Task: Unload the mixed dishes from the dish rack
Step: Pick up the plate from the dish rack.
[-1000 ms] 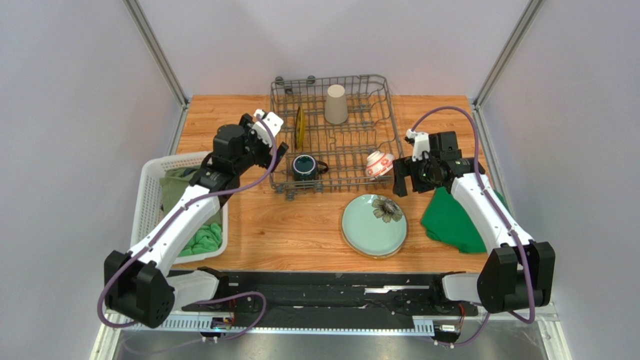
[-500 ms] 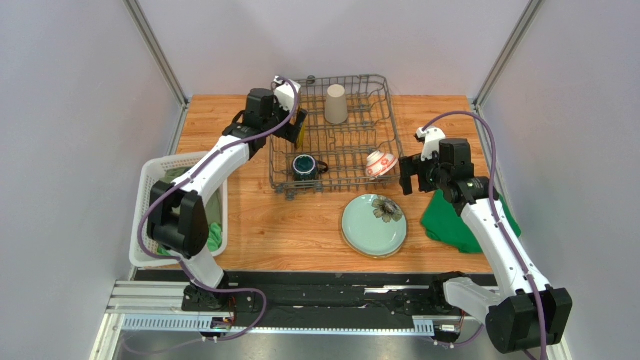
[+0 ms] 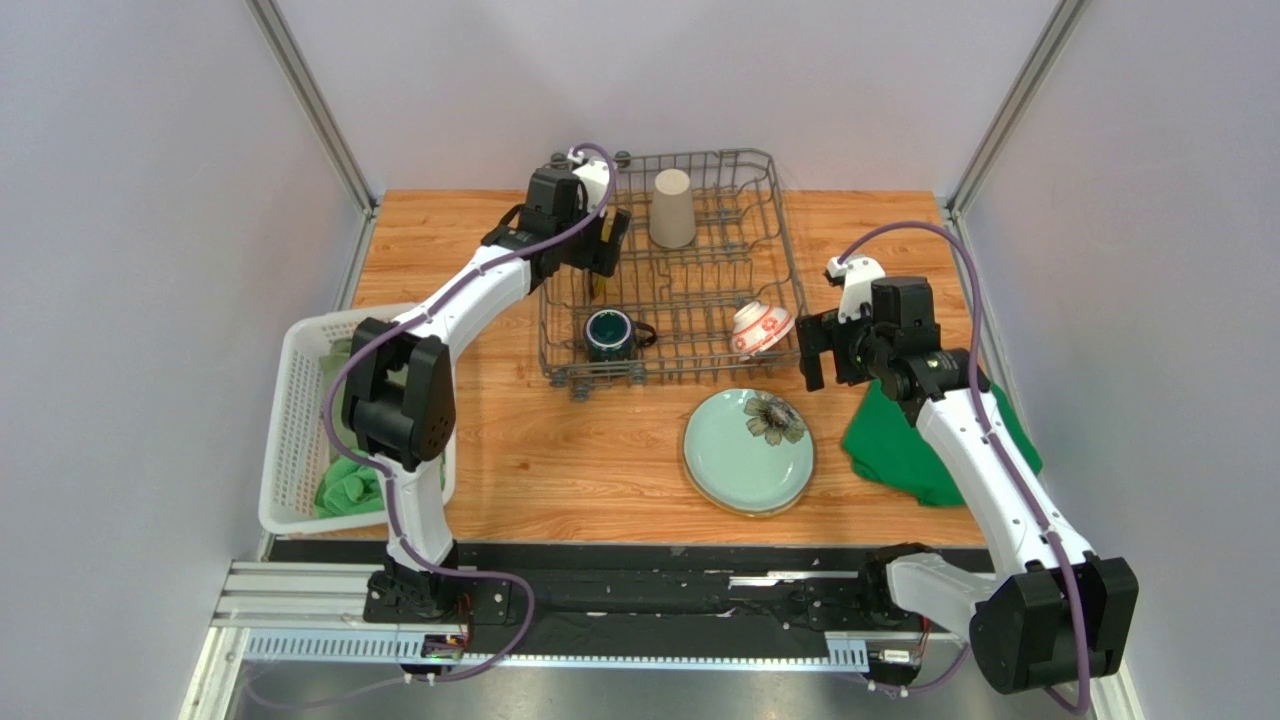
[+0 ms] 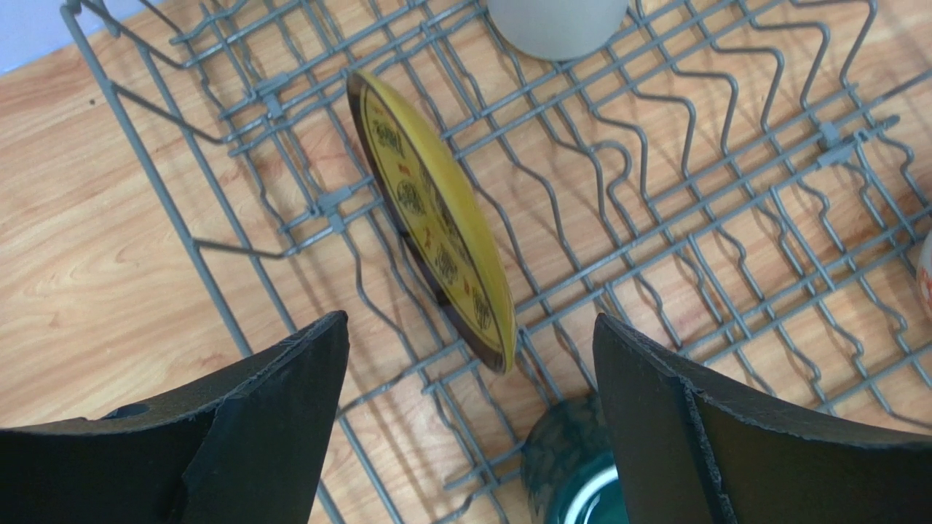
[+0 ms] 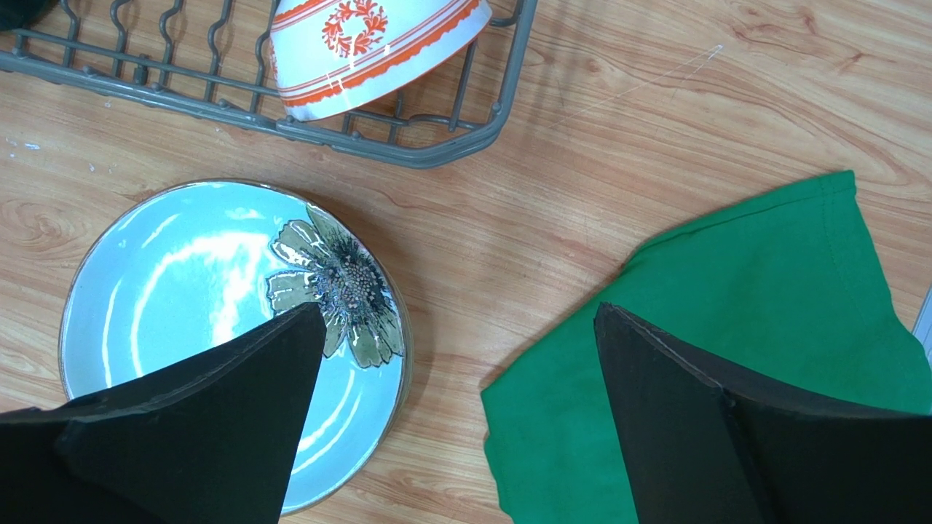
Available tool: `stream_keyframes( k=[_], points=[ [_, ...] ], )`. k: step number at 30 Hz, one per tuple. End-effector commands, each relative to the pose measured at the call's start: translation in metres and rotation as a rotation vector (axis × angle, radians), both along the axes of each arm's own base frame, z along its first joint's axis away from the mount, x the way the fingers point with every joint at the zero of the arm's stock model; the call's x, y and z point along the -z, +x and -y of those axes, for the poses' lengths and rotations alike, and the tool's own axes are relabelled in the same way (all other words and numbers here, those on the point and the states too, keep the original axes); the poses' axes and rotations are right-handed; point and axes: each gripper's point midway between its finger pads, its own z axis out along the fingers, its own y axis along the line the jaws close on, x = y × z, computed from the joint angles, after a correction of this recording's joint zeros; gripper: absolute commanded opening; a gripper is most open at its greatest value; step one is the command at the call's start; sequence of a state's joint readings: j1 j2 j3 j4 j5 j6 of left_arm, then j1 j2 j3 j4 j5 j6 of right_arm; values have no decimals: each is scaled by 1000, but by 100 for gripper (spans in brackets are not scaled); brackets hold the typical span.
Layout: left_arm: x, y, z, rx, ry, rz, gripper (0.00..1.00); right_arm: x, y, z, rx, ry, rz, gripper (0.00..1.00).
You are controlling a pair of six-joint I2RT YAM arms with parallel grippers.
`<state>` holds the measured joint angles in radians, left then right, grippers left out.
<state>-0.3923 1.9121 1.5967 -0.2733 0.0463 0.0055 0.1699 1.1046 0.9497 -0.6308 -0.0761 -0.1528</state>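
Observation:
The dish rack (image 3: 781,225) stands at the back middle of the table. In it a yellow patterned plate (image 4: 438,224) stands on edge at the left, with a beige tumbler (image 3: 672,207) upside down behind it, a dark teal mug (image 3: 609,330) at the front and a red-and-white bowl (image 3: 759,326) in the front right corner. My left gripper (image 3: 594,248) hovers open over the yellow plate, its fingers (image 4: 274,404) either side of the plate's lower end without touching. My right gripper (image 3: 812,353) hangs open, empty, right of the bowl (image 5: 367,44). A pale green flowered plate (image 3: 748,447) lies on the table.
A green cloth (image 3: 917,443) lies on the table under my right arm, beside the green plate (image 5: 208,317). A white slatted basket (image 3: 301,435) holding green cloths sits at the left edge. Bare wood lies between the basket and the plate.
My left arm swung from the rack's front left corner to above the yellow plate at its back left. My right gripper opened a little wider and barely shifted.

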Motion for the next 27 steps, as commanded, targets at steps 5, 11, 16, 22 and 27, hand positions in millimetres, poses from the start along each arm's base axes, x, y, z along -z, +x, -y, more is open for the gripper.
stream_keyframes(
  k=[5,11,16,22,27],
  points=[
    [0,23,16,-20,-50,-6,77,-7,7,3,5,-21,48,99],
    [15,29,16,-54,-44,-33,66,-7,7,3,2,-22,47,99],
    [21,33,19,-59,-56,-51,59,-6,6,3,-1,-26,47,99],
    [30,36,23,-58,-66,-87,42,-5,6,3,-4,-26,42,99],
    [28,37,22,-70,-69,-83,33,-4,6,2,-8,-25,39,99]
  ],
)
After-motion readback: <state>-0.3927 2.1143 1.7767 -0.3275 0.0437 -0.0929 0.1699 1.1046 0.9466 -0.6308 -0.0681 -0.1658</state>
